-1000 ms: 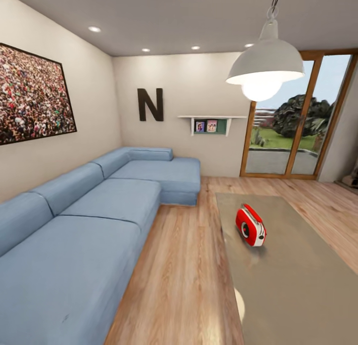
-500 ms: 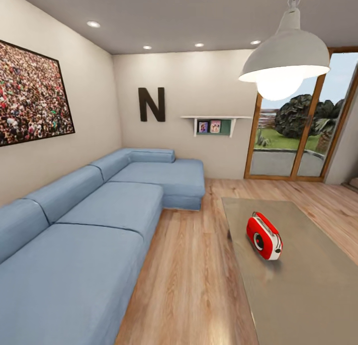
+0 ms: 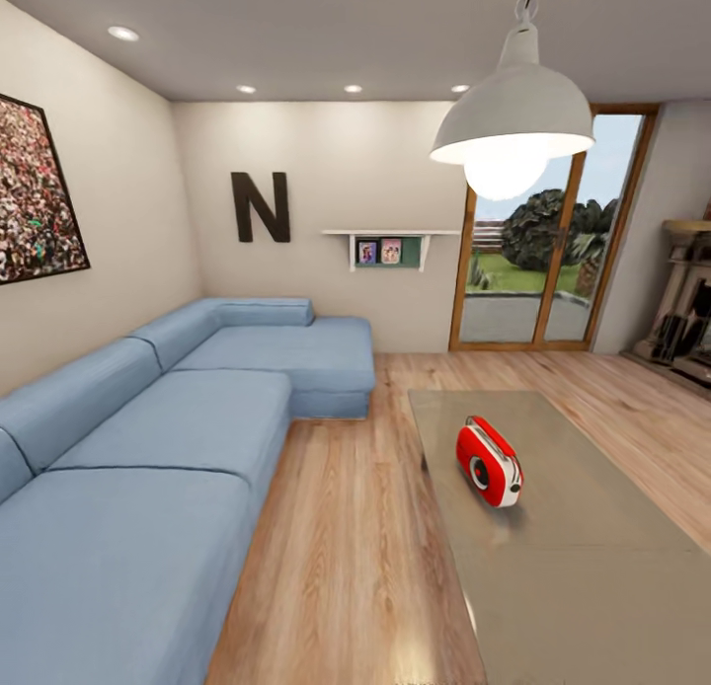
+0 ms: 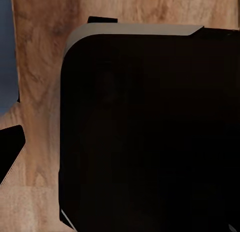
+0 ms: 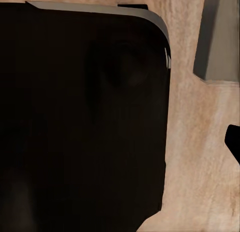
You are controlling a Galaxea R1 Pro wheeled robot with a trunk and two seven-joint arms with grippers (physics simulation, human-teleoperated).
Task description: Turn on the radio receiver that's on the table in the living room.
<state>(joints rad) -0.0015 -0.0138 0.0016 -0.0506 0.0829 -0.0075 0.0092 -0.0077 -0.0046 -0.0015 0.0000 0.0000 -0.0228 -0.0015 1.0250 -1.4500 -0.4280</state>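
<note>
Red radio receiver (image 3: pixel 488 461) upright on the table (image 3: pixel 592 586) — sofa (image 3: pixel 148 448) alongside

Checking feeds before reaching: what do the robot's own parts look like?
Both wrist views show a large matte black body with rounded corners and a thin pale grey edge. A small black pointed piece at each margin may be a gripper finger; I can make out no cables or markings.

Both wrist views are largely blocked by a dark rounded body (image 4: pixel 150 132) — claw jaws hidden, state undeterminable. Head view: tabletop (image 3: pixel 592 586) and sofa (image 3: pixel 118 527) cut off at the frame edges. Radio receiver (image 3: pixel 488 460) dial markings — too small to read.
</note>
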